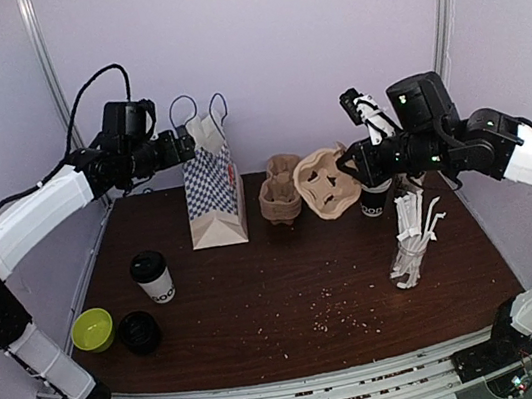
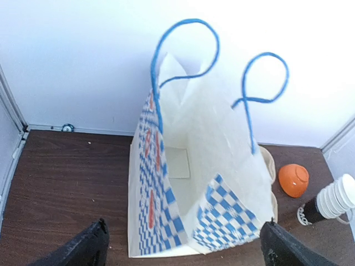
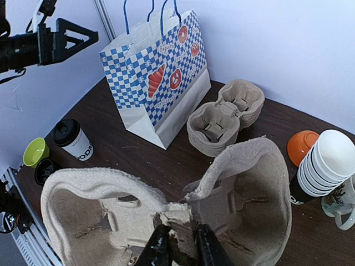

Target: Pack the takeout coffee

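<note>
The coffee cup (image 1: pixel 153 276), white with a dark lid, stands on the table's left side, also seen in the right wrist view (image 3: pixel 72 138). My right gripper (image 3: pixel 180 246) is shut on the middle ridge of a brown two-hole pulp carrier tray (image 3: pixel 244 188), held tilted in the air over the back right (image 1: pixel 327 182). My left gripper (image 1: pixel 182 148) hovers open near the top of the blue-and-white checked paper bag (image 1: pixel 214 192). Its fingertips (image 2: pixel 89 246) are still short of the bag's open mouth (image 2: pixel 194 183), touching nothing.
A stack of spare pulp trays (image 1: pixel 281 189) sits right of the bag. A stack of paper cups (image 3: pixel 327 166), an orange bowl (image 3: pixel 302 147) and a glass of wrapped straws (image 1: pixel 410 247) stand at the right. A green bowl (image 1: pixel 92 329) and a black lid (image 1: pixel 139 333) lie front left.
</note>
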